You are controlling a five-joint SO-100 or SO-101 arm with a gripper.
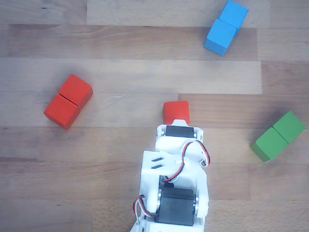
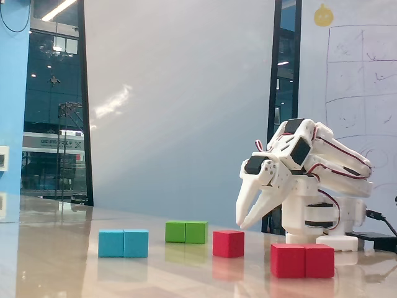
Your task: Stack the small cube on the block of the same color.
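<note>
The small red cube (image 1: pixel 175 111) lies on the wooden table near the middle; in the fixed view it (image 2: pixel 228 243) stands alone. The red block (image 1: pixel 67 100) with a seam lies to the left in the other view, and in the fixed view it (image 2: pixel 302 260) is nearest the camera. My gripper (image 2: pixel 242 224) points down, just above and to the right of the cube, not touching it. Its fingertips are nearly together and hold nothing. In the other view the white arm (image 1: pixel 176 164) covers the fingertips and the cube's near edge.
A blue double block (image 1: pixel 226 26) lies at the far top right of the other view and a green double block (image 1: pixel 278 136) at the right. In the fixed view the blue block (image 2: pixel 123 243) and the green block (image 2: pixel 186 231) stand left of the cube.
</note>
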